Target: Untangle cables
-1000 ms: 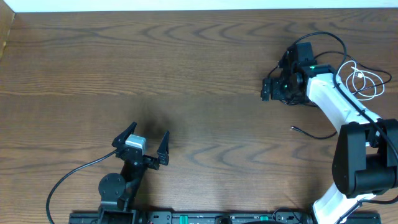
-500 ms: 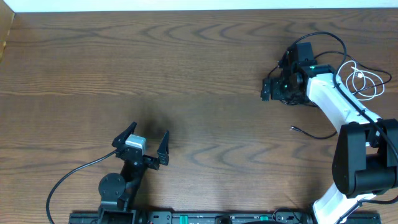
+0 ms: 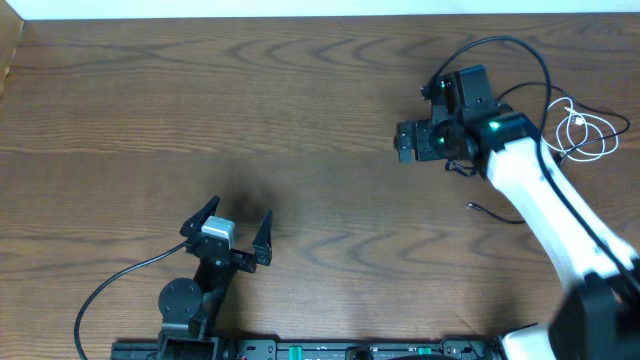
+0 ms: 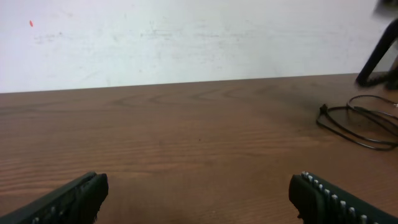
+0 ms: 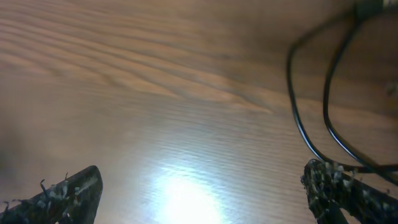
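The black cable shows in the overhead view as a short stretch with its plug end (image 3: 472, 206) on the table, beside the right arm, and as a longer stretch around the white cable. Its thin loops lie at the right of the right wrist view (image 5: 311, 124) and far right in the left wrist view (image 4: 357, 121). The white cable (image 3: 585, 130) lies coiled at the table's right edge. My right gripper (image 3: 418, 120) (image 5: 202, 199) is open and empty, over bare wood left of the black loops. My left gripper (image 3: 232, 222) (image 4: 199, 199) is open and empty near the front, far from both cables.
The right arm's own thicker black cable (image 3: 500, 42) arcs above its wrist. The left arm's cable (image 3: 110, 285) trails to the front left. A white wall (image 4: 186, 37) runs along the table's far edge.
My right gripper has moved left and a little toward the far edge, with the arm stretched further out. The left arm and both cables have not moved.
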`<action>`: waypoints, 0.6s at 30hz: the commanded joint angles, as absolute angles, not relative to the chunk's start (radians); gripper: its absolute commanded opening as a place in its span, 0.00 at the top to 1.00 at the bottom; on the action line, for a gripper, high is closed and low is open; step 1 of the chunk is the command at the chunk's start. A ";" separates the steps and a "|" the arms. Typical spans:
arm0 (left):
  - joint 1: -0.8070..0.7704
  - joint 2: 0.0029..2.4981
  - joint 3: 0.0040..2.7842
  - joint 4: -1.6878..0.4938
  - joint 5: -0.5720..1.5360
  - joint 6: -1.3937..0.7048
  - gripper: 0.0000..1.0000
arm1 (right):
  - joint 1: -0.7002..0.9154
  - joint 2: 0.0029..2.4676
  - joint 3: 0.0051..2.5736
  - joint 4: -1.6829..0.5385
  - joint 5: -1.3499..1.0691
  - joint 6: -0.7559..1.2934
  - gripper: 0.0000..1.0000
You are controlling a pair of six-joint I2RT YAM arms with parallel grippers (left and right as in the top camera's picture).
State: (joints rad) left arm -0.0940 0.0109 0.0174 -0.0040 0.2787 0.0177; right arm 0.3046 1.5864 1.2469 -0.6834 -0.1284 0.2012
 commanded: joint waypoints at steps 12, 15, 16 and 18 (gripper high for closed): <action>-0.097 0.004 0.004 -0.045 0.288 0.002 0.02 | 0.393 1.227 1.222 -0.690 -0.130 0.201 0.01; -0.097 0.004 0.004 -0.045 0.288 0.002 0.02 | 0.393 1.230 1.222 -0.702 -0.130 0.201 0.01; -0.097 0.004 0.004 -0.045 0.288 0.002 0.02 | 0.393 1.234 1.222 -0.711 -0.130 0.201 0.01; -0.097 0.004 0.004 -0.045 0.288 0.002 0.02 | 0.393 1.239 1.220 -0.740 -0.130 0.201 0.01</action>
